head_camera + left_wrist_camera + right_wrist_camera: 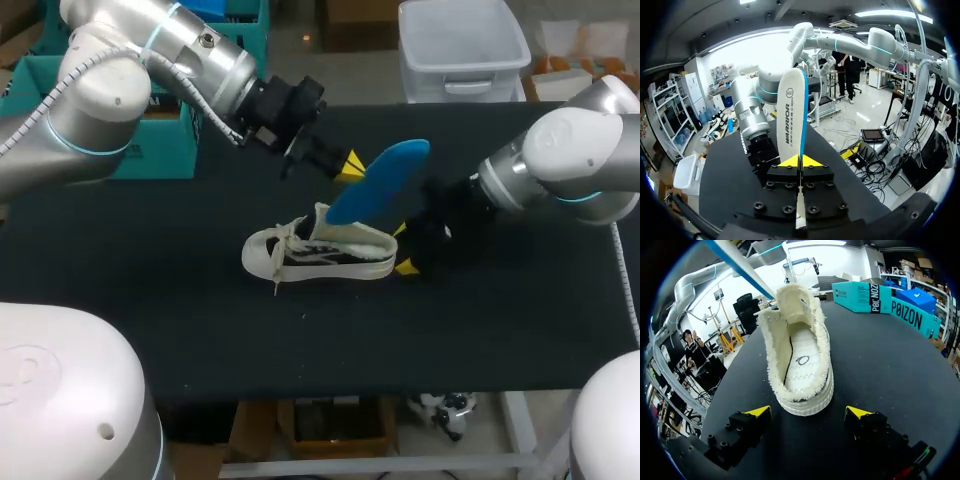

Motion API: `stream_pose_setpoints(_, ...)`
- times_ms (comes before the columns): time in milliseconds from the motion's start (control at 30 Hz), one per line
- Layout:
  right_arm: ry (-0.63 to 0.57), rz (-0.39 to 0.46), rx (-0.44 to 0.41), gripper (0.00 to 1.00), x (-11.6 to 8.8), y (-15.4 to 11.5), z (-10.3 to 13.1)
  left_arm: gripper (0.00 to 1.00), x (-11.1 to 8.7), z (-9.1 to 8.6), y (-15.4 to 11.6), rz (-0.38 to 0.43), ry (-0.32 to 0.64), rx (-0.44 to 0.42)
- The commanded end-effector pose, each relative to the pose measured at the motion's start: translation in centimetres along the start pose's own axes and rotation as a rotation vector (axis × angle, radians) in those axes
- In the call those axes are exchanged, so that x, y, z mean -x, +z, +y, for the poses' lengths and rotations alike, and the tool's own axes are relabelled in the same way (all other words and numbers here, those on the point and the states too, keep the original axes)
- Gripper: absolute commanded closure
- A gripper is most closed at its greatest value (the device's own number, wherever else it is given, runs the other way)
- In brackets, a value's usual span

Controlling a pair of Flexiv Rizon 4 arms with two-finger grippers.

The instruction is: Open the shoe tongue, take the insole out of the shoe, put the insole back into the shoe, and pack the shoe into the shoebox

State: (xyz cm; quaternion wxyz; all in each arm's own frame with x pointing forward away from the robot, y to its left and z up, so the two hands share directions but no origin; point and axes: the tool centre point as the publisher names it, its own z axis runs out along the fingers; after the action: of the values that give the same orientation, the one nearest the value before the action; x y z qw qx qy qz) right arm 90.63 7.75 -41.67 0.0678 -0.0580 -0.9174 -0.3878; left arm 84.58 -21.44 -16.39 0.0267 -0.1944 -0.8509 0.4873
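Note:
A white low sneaker lies on the black table, toe to the left, its tongue pulled up and its opening bare. My left gripper hangs above and behind the shoe, shut on one side edge of the blue insole. In the left wrist view the insole stands out ahead of that gripper, white side showing. My right gripper is at the heel, open. In the right wrist view its fingers flank the shoe's heel without touching it.
Teal shoeboxes stand at the table's far left edge, seen past the shoe in the right wrist view. Bare black tabletop lies in front of the shoe and to its left.

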Motion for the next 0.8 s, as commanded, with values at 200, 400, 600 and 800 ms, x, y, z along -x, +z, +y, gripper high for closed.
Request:
stream_pose_setpoints(200,-0.004,-0.065,-0.142,0.00,-0.6,-5.2,2.5,1.00,-0.8,-1.0,-2.6,0.006,0.010,-0.056)
stream_pose_setpoints(400,-0.015,-0.069,-0.236,0.00,0.3,-6.6,4.4,1.00,-1.8,-1.2,-4.7,-0.011,0.002,-0.084)
stream_pose_setpoints(600,-0.025,-0.066,-0.297,0.00,1.0,-7.0,6.1,1.00,-2.9,-0.7,-7.2,-0.041,-0.021,-0.125)
stream_pose_setpoints(800,-0.021,-0.059,-0.384,0.00,2.0,-6.0,7.6,1.00,-3.7,0.9,-9.8,-0.060,-0.086,-0.186)
